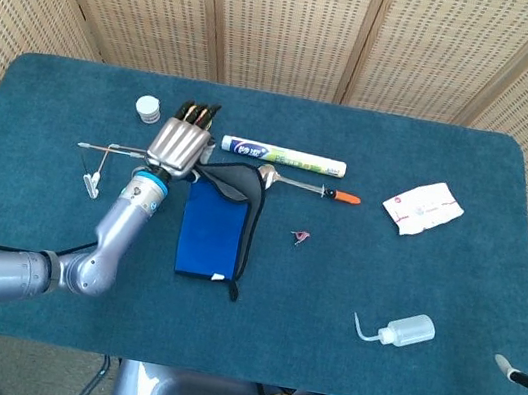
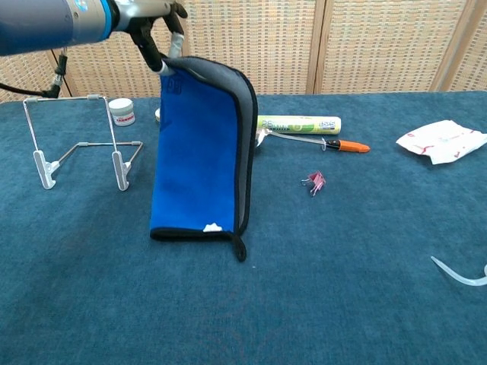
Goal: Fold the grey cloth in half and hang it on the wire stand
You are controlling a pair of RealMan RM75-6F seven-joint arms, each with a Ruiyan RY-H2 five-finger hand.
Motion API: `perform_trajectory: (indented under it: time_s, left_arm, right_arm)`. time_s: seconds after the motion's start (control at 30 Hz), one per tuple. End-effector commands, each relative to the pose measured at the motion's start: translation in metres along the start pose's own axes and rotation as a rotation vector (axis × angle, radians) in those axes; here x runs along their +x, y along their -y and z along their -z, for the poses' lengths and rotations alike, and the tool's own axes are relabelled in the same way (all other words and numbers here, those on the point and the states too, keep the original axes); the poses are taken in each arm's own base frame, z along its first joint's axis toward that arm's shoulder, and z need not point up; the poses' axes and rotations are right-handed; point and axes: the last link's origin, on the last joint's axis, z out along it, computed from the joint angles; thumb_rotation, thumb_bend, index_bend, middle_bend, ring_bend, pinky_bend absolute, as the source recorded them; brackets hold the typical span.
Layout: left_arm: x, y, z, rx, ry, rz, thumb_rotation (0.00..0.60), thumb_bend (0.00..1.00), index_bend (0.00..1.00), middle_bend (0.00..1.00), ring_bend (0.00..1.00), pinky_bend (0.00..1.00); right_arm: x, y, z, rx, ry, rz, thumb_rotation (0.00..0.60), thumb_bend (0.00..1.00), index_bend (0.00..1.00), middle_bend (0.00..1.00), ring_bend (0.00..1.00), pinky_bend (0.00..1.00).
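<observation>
We see the cloth [image 2: 199, 156] folded double, bright blue on its outer face with a grey inner layer showing along the right edge and dark piping round the border; a small white tag sits at its lower hem. It hangs from the left hand [image 2: 148, 19], whose fingers [image 2: 146, 42] pinch its top left corner, and its lower edge seems to rest on the counter [image 2: 342, 289] below and a little right of those fingers. The wire stand [image 2: 76, 144] is down and to the left of the fingers, apart from the cloth: thin bent metal rod with pale feet, its top bar bare. Just beyond the stand is a small white jar [image 2: 120, 112]. Right of the fingers, behind the cloth, lies a long white tube [image 2: 298, 123] with green and blue print too small for us to read, then a metal spoon [image 1: 292, 181] with an orange handle tip. Further right lie a small pink clip [image 2: 314, 182] and a crinkled white packet [image 2: 443, 141]. The counter is covered in teal, carpet-like fabric. The right hand is open and empty.
</observation>
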Motion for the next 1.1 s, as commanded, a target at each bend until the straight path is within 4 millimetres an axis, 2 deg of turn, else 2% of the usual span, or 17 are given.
perform_trajectory:
  time_s: [0.03,0.23,0.4,0.47,0.53,0.7,0.87,1.1]
  left_arm:
    - [0.013,0.012,0.000,0.028,-0.019,0.029,0.600,0.89,0.80,0.00,0.00,0.00]
    - [0.033,0.043,0.000,0.088,-0.048,0.063,0.600,0.89,0.80,0.00,0.00,0.00]
    - [0.041,0.059,0.003,0.117,-0.059,0.078,0.600,0.90,0.79,0.00,0.00,0.00]
    - [0.045,0.068,0.005,0.130,-0.063,0.080,0.600,0.90,0.79,0.00,0.00,0.00]
    - [0.055,0.088,0.013,0.168,-0.081,0.099,0.600,0.89,0.79,0.00,0.00,0.00]
    - [0.067,0.110,0.022,0.196,-0.087,0.135,0.600,0.90,0.79,0.00,0.00,0.00]
    - [0.073,0.132,0.033,0.227,-0.096,0.151,0.600,0.90,0.79,0.00,0.00,0.00]
    - [0.070,0.156,0.054,0.244,-0.087,0.181,0.600,0.89,0.79,0.00,0.00,0.00]
  right_arm:
    - [0.000,0.000,0.000,0.001,0.001,0.000,0.600,0.00,0.00,0.00,0.00,0.00]
    - [0.000,0.002,0.001,0.007,0.003,-0.002,0.600,0.00,0.00,0.00,0.00,0.00]
    - [0.000,0.002,0.002,0.011,0.004,-0.004,0.600,0.00,0.00,0.00,0.00,0.00]
    - [0.000,0.003,0.003,0.015,0.005,-0.005,0.600,0.00,0.00,0.00,0.00,0.00]
    - [0.000,0.004,0.004,0.022,0.007,-0.007,0.600,0.00,0.00,0.00,0.00,0.00]
    - [0.000,0.005,0.006,0.032,0.009,-0.009,0.600,0.00,0.00,0.00,0.00,0.00]
    - [0.001,0.006,0.007,0.042,0.011,-0.012,0.600,0.00,0.00,0.00,0.00,0.00]
    - [0.001,0.009,0.011,0.063,0.013,-0.014,0.600,0.00,0.00,0.00,0.00,0.00]
